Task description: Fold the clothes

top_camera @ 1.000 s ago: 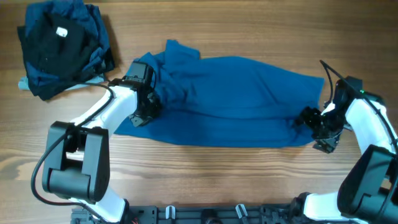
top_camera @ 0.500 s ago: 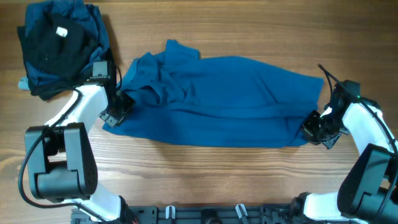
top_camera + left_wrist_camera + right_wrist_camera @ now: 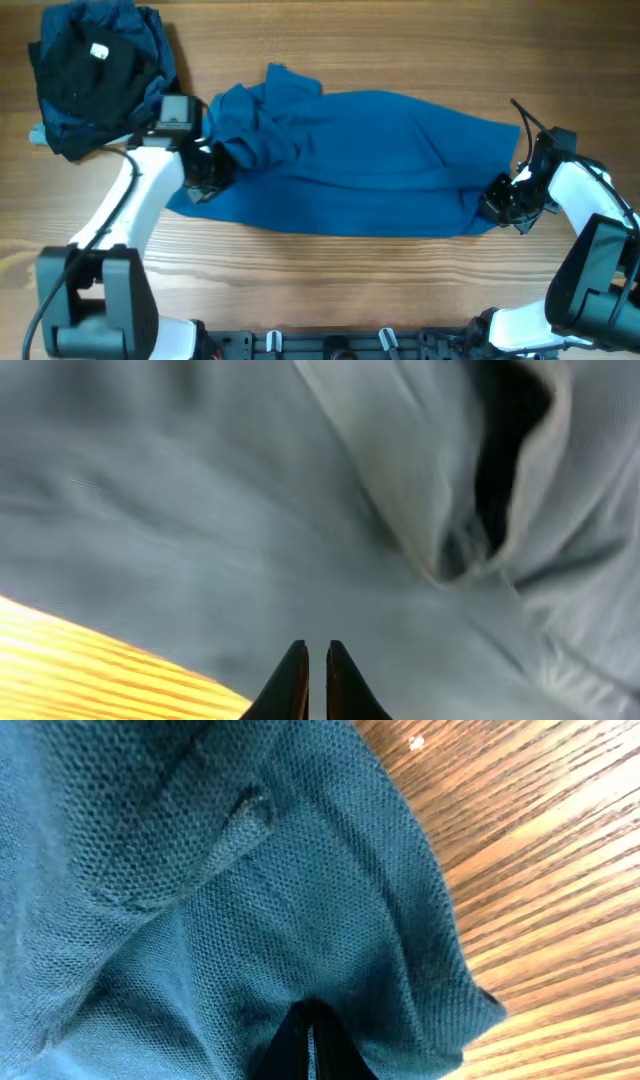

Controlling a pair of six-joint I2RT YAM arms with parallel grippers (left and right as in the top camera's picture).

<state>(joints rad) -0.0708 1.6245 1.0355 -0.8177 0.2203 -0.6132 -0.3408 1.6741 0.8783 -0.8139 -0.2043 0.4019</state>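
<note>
The clothes [image 3: 370, 165], a medium-blue polo shirt, lie spread across the middle of the table with the left end bunched up. My left gripper [image 3: 207, 172] rests over that left end. In the left wrist view its fingers [image 3: 316, 648] stand shut, with only a thin slit between them. The blurred shirt fabric [image 3: 250, 510] lies beyond the tips, and no fold shows between them. My right gripper [image 3: 497, 198] is at the shirt's lower right corner. In the right wrist view it [image 3: 310, 1010] is shut on the knit fabric [image 3: 250, 870], which puckers around the tips.
A heap of dark garments [image 3: 95, 75] with a white neck label [image 3: 98, 52] sits at the back left, a pale grey-blue piece [image 3: 38, 132] poking out below it. Bare wooden table [image 3: 350, 290] runs along the front, with a black rail [image 3: 330, 345] at the edge.
My left gripper swung out to the shirt's left edge, then came up and back right over the fabric, its jaws closing. My right gripper came down and shut on the shirt's corner.
</note>
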